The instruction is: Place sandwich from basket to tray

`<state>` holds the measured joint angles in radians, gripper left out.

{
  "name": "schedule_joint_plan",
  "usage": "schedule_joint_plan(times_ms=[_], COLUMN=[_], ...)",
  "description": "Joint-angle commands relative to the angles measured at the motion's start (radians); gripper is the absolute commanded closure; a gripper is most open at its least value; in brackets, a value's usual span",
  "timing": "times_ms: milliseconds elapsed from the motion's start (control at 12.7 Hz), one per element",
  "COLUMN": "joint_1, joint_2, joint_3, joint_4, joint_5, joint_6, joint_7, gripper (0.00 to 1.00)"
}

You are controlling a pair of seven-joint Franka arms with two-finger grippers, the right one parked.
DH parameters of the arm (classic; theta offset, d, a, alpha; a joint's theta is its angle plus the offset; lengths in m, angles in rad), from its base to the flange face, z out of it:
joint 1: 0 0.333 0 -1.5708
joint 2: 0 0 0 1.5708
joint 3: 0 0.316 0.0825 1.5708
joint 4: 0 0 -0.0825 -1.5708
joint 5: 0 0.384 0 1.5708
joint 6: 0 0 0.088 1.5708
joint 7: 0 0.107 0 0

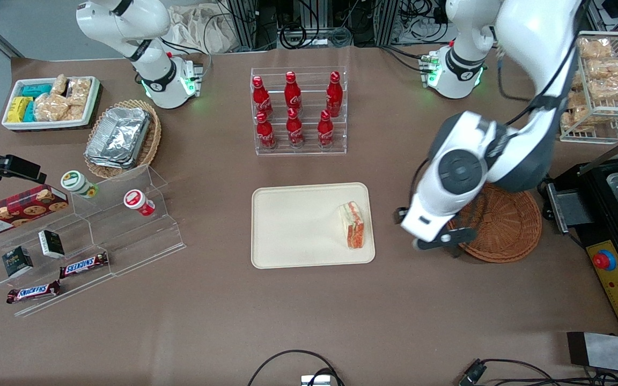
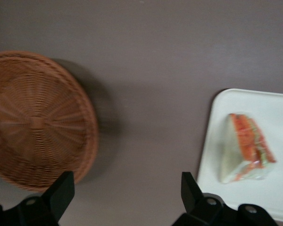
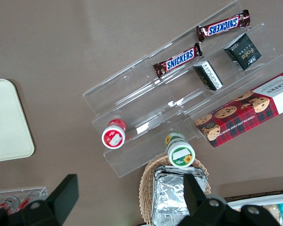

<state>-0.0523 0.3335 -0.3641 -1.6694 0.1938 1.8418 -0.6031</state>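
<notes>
- While the sandwich (image 1: 353, 224) lies on the tray (image 1: 298, 225), close to the tray edge nearest the basket (image 1: 505, 228), the left arm's hand (image 1: 438, 241) hangs over the bare bench (image 1: 309, 321) between tray and basket.
- Hand: fingers (image 2: 61, 190) spread wide, holding nothing; seen from the wrist camera, brown bench surface fills the gap between them.
- Sandwich (image 2: 245, 150): triangular wedge resting flat, red-orange filling layers showing along one cut edge.
- Tray (image 2: 273, 113): cream, rounded corners, carrying only the sandwich.
- Basket (image 2: 35, 120): reddish-brown wicker, with nothing in it, partly covered by the arm in the front view.
</notes>
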Motion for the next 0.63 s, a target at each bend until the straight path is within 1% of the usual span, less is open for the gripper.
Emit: schedule_joint_plan(times_ms=[0, 158, 316, 395, 553], joint_1=[0.118, 0.211, 0.273, 0.282, 0.284], joint_2=[-0.183, -0.212, -0.171, -0.150, -0.139], joint_3=[-0.007, -0.004, -0.004, -0.003, -0.003], joint_4=[-0.176, -0.135, 0.012, 0.087, 0.152], joint_5=[-0.049, -0.089, -0.090, -0.085, -0.064], joint_6=[0.011, -0.070, -0.175, -0.225, -0.297], joint_7=[0.171, 0.341, 0.460, 0.463, 0.466], gripper=[0.00, 0.00, 0.00, 0.00, 0.00])
